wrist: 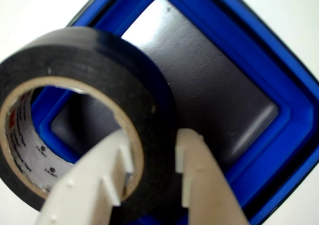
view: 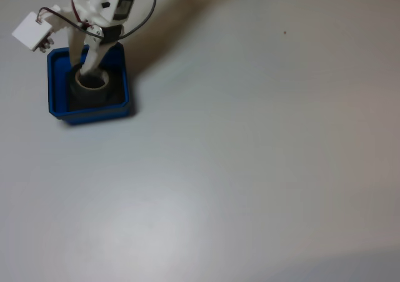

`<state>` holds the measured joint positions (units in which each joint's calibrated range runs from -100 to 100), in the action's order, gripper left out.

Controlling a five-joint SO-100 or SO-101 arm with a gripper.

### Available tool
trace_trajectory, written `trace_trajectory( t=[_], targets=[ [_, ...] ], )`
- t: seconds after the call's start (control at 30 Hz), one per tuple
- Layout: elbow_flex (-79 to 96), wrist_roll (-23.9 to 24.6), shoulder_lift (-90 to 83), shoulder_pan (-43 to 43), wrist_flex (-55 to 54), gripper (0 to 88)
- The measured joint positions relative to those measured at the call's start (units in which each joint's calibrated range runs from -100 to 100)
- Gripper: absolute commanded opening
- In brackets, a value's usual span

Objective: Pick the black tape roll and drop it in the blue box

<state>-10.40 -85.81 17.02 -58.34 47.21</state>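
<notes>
Pinching one wall of the black tape roll (wrist: 94, 60), light and stiff, the gripper (wrist: 152, 160) holds it over the blue box (wrist: 294, 120).

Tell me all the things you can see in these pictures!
tape roll: one, black with a beige core, held over the box, the gripper's fingers pinching its wall, one inside the core and one outside.
box: one, bright blue with a dark floor, at the upper left of the table in the fixed view.
table: one, pale grey-white, under everything.
arm: one, white with black parts and dark cables, reaching down over the box from the top edge of the fixed view.
gripper: one, white, two fingers, shut on the tape roll.
</notes>
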Motion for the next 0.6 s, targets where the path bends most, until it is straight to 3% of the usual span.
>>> trace_trajectory(
  t=[0.6],
  targets=[
    [0.0,-0.1,4.1,-5.3,-5.0,1.1]
  ],
)
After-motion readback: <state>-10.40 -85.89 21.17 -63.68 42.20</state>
